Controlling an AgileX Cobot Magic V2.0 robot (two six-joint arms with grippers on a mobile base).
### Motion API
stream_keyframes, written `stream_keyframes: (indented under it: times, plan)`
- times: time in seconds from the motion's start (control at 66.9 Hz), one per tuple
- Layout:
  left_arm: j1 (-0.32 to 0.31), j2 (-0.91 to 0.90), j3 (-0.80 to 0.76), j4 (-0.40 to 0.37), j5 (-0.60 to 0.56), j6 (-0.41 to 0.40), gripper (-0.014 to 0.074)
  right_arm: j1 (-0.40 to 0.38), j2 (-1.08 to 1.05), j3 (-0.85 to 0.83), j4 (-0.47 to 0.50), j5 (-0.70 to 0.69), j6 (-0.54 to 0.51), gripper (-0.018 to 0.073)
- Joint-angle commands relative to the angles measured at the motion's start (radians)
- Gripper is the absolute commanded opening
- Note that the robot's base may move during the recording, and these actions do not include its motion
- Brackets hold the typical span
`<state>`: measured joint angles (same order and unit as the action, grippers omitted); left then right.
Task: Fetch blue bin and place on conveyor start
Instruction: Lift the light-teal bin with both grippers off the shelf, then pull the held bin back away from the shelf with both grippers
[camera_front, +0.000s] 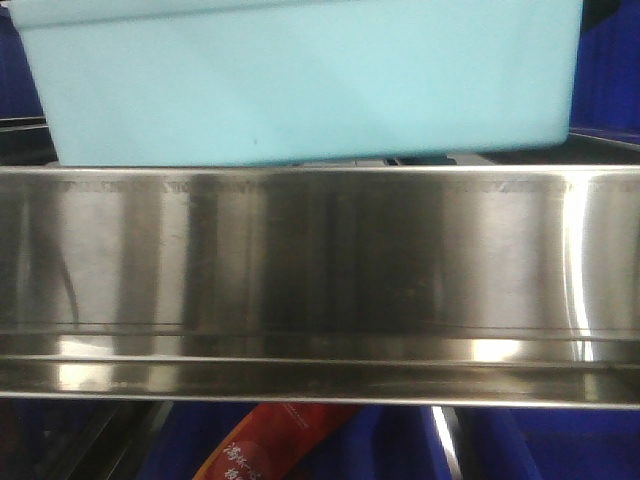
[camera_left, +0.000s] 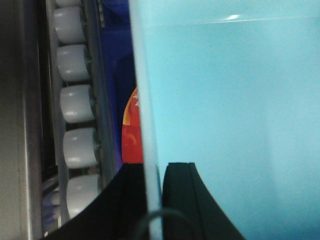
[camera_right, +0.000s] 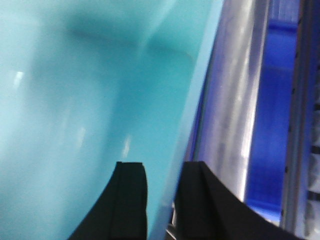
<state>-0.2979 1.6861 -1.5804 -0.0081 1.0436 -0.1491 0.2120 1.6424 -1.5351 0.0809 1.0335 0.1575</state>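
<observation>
The blue bin (camera_front: 300, 80) fills the top of the front view, its pale turquoise wall just above a steel rail. In the left wrist view my left gripper (camera_left: 154, 167) straddles the bin's (camera_left: 225, 100) thin rim, one black finger outside and one inside, shut on the wall. In the right wrist view my right gripper (camera_right: 161, 167) clamps the opposite wall of the bin (camera_right: 75, 100) in the same way. The conveyor's rollers are in view beside the bin.
A shiny stainless-steel shelf rail (camera_front: 320, 270) spans the front view below the bin. A row of white rollers (camera_left: 75, 105) runs beside the bin's left side. A red package (camera_front: 270, 445) lies lower down. Dark blue crates (camera_front: 610, 60) stand behind and to the right (camera_right: 270, 100).
</observation>
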Motion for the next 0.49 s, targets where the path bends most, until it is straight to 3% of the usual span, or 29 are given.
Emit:
stream_keyframes:
  times: [0.0, 0.479]
  plan:
    - [-0.006, -0.076, -0.009, -0.005, 0.019, 0.008, -0.0111, -0.002, -0.07, -0.01, -0.022, -0.013, 0.015, -0.0153]
    - [-0.088, -0.381, -0.009, -0.005, -0.03, 0.006, -0.0111, 0.021, -0.306, -0.01, -0.022, 0.003, 0.014, -0.0153]
